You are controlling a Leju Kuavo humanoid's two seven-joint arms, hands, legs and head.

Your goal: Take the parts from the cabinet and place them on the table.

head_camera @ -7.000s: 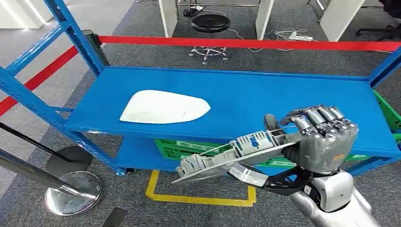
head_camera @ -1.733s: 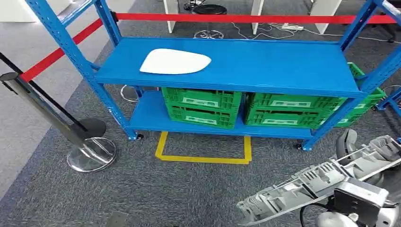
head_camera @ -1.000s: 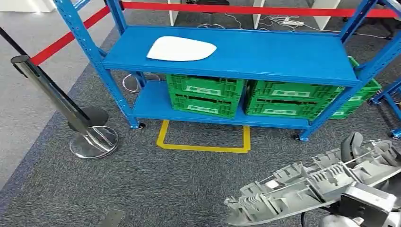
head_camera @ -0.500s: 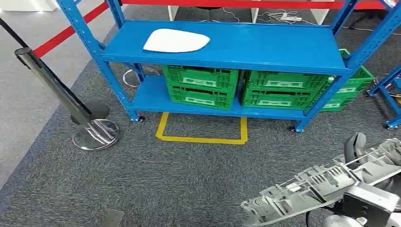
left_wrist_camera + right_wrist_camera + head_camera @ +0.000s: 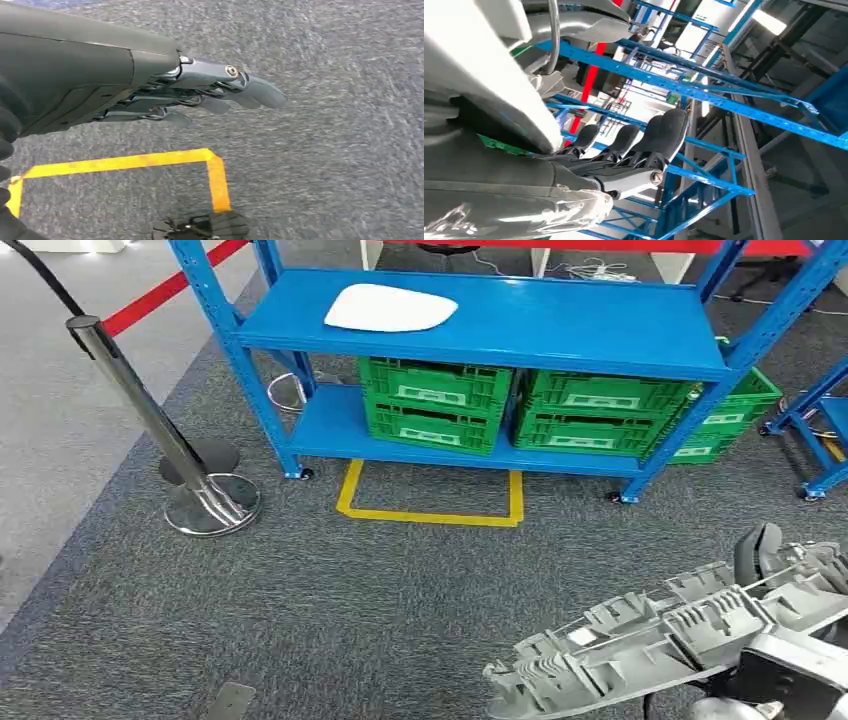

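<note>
1. Grey carpet floor (image 5: 300, 620) is stretching before the blue cabinet (image 5: 480, 325) at twelve o'clock.
2. The right hand (image 5: 790, 680), at five o'clock, is gripping the ribbed grey part (image 5: 650, 640) flat for carrying.
3. The left hand (image 5: 150, 85) is hanging with fingers straight, holding nothing.
4. A white part (image 5: 390, 308) is lying on the cabinet's top shelf, awaiting collection.

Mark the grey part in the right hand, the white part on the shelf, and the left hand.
grey ribbed part (image 5: 660, 635), head view, middle of its ribbed face.
white part (image 5: 391, 308), head view, centre of its top surface.
left hand (image 5: 150, 82), left wrist view, back of hand.
</note>
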